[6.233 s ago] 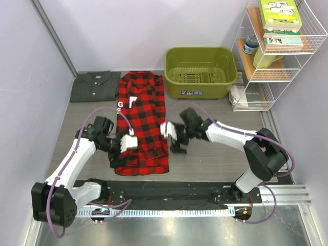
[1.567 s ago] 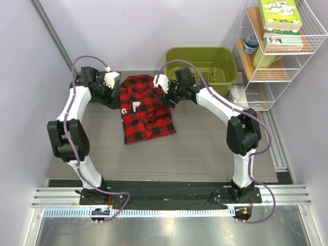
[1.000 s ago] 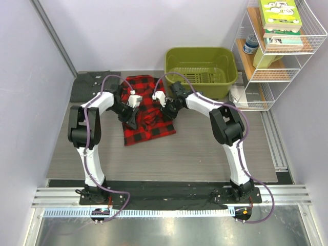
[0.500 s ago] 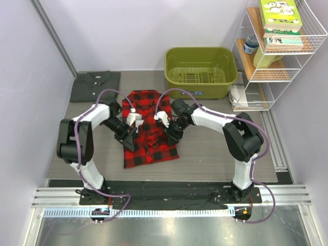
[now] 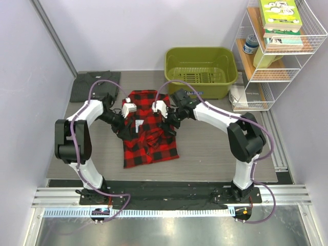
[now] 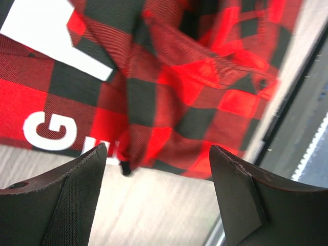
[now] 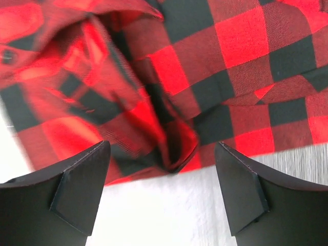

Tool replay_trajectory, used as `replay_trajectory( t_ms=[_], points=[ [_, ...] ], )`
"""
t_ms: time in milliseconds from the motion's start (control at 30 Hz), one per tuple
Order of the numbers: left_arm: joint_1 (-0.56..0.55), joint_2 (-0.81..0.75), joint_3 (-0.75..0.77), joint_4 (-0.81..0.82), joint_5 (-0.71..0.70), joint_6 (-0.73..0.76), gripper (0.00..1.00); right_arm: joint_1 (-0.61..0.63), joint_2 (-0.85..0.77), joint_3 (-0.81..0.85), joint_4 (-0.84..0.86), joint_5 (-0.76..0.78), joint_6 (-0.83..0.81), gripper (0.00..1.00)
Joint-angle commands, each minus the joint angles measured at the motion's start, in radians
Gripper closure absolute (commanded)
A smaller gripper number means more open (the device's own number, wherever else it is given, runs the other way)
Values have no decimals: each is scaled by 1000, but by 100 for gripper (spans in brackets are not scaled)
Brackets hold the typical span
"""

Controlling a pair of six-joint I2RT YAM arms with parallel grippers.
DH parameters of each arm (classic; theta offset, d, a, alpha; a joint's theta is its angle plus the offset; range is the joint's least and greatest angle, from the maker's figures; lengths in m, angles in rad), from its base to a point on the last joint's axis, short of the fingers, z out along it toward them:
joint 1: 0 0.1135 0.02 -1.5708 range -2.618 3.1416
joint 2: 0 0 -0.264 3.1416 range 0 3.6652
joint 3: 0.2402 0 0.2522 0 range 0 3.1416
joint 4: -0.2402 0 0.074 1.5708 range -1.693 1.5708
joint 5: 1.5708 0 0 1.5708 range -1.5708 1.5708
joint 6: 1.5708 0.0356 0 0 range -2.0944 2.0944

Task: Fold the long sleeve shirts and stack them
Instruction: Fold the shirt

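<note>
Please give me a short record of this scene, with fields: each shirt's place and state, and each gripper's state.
plaid shirt: middle of table, folded but rumpled, white label showing
grey shirt: far left corner, folded flat, apart from the plaid one
left gripper: open, over the plaid shirt's left edge, holding nothing
right gripper: open, over its right part, holding nothing
stacked: not yet

Red plaid shirt mid-table, left claw, right claw over its far half, grey shirt far-left

The grey table bears a plaid shirt, a charcoal shirt and a green basin.
</note>
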Motion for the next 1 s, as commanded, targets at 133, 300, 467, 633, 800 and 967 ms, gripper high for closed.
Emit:
replay_trajectory(
  t_ms=[133, 300, 467, 633, 800, 967],
  points=[
    [-26, 114, 73, 11, -15, 65, 35, 5, 112, 51, 71, 15, -118, 15],
    [-35, 125, 70, -48, -26, 96, 59, 5, 99, 50, 79, 15, -82, 59],
    [-43, 136, 109, -109, -17, 108, 74, 5, 79, 36, 76, 5, -46, 88],
    [-43, 54, 147, -144, 40, 115, 100, -8, 74, 51, 71, 12, 23, 99],
    [-45, -7, 185, -121, 66, 99, 100, -53, 74, 114, 60, 5, 83, 99],
    [-43, -2, 193, -54, 40, 84, 100, -60, 95, 162, 28, 5, 86, 99]
  ],
)
